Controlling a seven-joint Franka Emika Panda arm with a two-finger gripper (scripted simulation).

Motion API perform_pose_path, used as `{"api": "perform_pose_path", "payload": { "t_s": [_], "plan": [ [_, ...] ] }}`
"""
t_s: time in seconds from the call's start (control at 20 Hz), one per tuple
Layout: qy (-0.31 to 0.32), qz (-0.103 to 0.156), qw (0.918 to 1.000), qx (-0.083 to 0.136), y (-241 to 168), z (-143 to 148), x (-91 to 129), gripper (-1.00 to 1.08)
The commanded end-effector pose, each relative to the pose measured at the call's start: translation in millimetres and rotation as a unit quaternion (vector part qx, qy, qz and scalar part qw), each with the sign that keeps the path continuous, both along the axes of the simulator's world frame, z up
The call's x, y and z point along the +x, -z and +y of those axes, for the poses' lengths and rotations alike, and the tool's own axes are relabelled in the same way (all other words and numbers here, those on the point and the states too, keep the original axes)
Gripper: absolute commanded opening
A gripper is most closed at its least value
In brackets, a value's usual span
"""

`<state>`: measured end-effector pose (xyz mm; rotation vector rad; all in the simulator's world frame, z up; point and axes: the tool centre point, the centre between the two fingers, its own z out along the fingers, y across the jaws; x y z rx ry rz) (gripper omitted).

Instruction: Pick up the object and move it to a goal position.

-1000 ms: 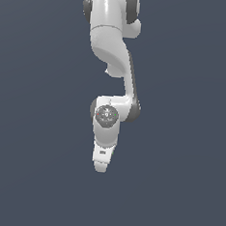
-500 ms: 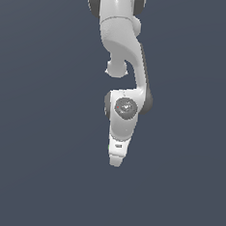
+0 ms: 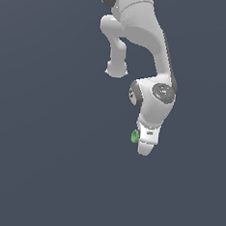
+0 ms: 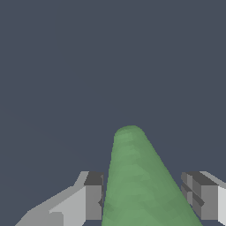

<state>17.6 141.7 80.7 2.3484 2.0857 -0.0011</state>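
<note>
Wrist view shows the green cone (image 4: pixel 134 185) between the two fingers (image 4: pixel 90 196) of the pincer (image 4: pixel 145 196), which are closed on it with no real gap on either side. In the exterior view the cone (image 3: pixel 135 136) peeks beside the pincer (image 3: pixel 145 148).

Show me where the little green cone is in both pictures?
Exterior view: the green cone peeks out as a small green spot beside the low end of the white arm, on the exterior view's left of it.
Wrist view: the cone fills the middle, between the two fingers.
Shared landmark: the tool, right beside the cone in both.
</note>
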Motion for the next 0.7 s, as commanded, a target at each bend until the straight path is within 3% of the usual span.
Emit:
{"api": "perform_pose_path", "payload": {
  "t_s": [0.0,0.35,0.65],
  "plan": [
    [0.000,0.000,1.0000,0.000,-7.9,24.3,-9.9,-1.00],
    [0.001,0.000,1.0000,0.000,-25.6,78.7,-28.6,-1.00],
    [0.001,0.000,1.0000,0.000,-30.9,95.3,-33.4,-1.00]
  ]
}}
